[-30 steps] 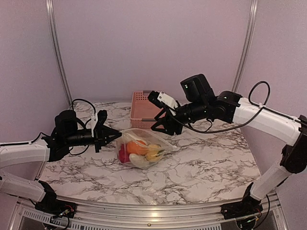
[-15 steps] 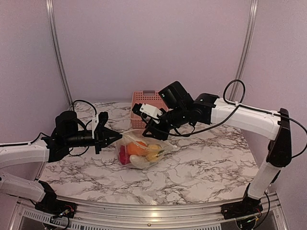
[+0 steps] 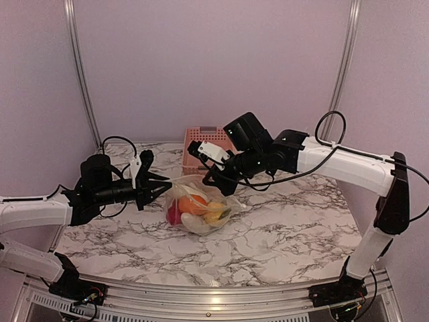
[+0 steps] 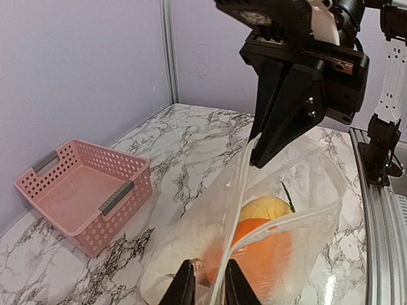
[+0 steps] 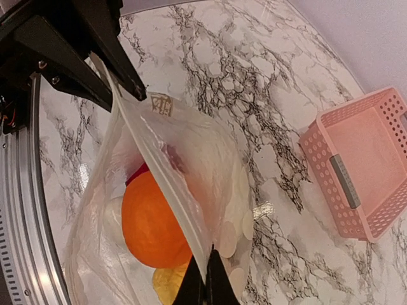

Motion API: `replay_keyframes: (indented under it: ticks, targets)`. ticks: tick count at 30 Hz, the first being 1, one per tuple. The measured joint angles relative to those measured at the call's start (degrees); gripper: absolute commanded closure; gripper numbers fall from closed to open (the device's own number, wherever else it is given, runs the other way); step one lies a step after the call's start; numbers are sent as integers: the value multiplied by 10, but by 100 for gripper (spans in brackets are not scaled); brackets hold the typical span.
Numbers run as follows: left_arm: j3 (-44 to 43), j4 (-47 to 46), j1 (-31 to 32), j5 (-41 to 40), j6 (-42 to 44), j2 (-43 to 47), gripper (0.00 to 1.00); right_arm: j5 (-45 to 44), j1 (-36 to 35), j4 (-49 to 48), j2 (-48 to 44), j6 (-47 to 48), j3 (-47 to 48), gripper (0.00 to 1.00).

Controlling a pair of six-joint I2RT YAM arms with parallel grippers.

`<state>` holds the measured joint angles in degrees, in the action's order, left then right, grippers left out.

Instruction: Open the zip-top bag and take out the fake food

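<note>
bag: zip-top bag [image 3: 201,209] mid-counter [image 3: 288,231], just in front of pink basket [image 3: 200,149]; body slumped on the surface, top edge lifted between both arms.
left jaws: opening around the rim strip [image 4: 230,213] at the bag's near-left end; tips visible either side of it in left wrist view.
right jaws: clenched on the same strip at the other end; strip runs nearly straight between the two grippers.
mouth: looks partly parted, with second lip [image 4: 292,219] bowing away from the held one. How far the seal is split, cannot tell.
food: fake food [image 3: 196,208] all inside the bag: orange piece [image 4: 261,251], pale yellow piece [image 4: 264,206] behind it, red piece [image 3: 172,216] low on the left.
done: right grip set; opening probably under way.
left: widen the mouth fully, then lift out every piece; none out on the counter yet.
</note>
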<state>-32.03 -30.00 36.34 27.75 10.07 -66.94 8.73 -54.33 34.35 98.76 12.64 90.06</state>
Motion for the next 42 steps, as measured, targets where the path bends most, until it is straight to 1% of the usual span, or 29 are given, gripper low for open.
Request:
replay_keyframes:
  ticks: [4,6,8,11,13,14,15,16,18,21,25,29,34,39,42]
  targets:
    - [-28,-19,1,-29,-39,-51,68,-3,13,3,-52,-31,-31,100]
    - [-54,-31,1,-39,-68,-86,60,-13,23,9,-80,-51,-41,100]
    - [-81,-42,1,-51,-97,-120,55,-33,32,15,-103,-76,-46,100]
    - [-121,-57,1,-69,-142,-169,44,-86,43,33,-139,-125,-63,100]
    - [-145,-63,0,-76,-170,-198,33,-125,50,47,-158,-156,-79,100]
    - [-155,-66,0,-78,-185,-212,24,-146,55,55,-169,-175,-90,100]
    - [-162,-72,0,-80,-205,-224,18,-167,60,61,-180,-194,-102,100]
    - [-166,-77,0,-84,-218,-232,14,-185,65,68,-191,-211,-115,100]
    - [-167,-86,0,-96,-251,-241,2,-216,72,80,-211,-242,-139,100]
    - [-163,-100,-2,-116,-298,-245,1,-243,76,82,-230,-282,-163,100]
    - [-132,-144,-8,-133,-355,-245,1,-247,76,68,-229,-322,-175,100]
    - [-105,-150,-12,-122,-389,-240,1,-223,72,32,-215,-340,-181,100]
    - [-43,-143,-7,-111,-419,-186,1,-167,56,-11,-177,-339,-179,100]
    - [-18,-110,17,-96,-434,-136,1,-128,39,-36,-124,-336,-156,100]
    - [-7,-99,52,-98,-442,-129,1,-122,35,-46,-102,-336,-139,100]
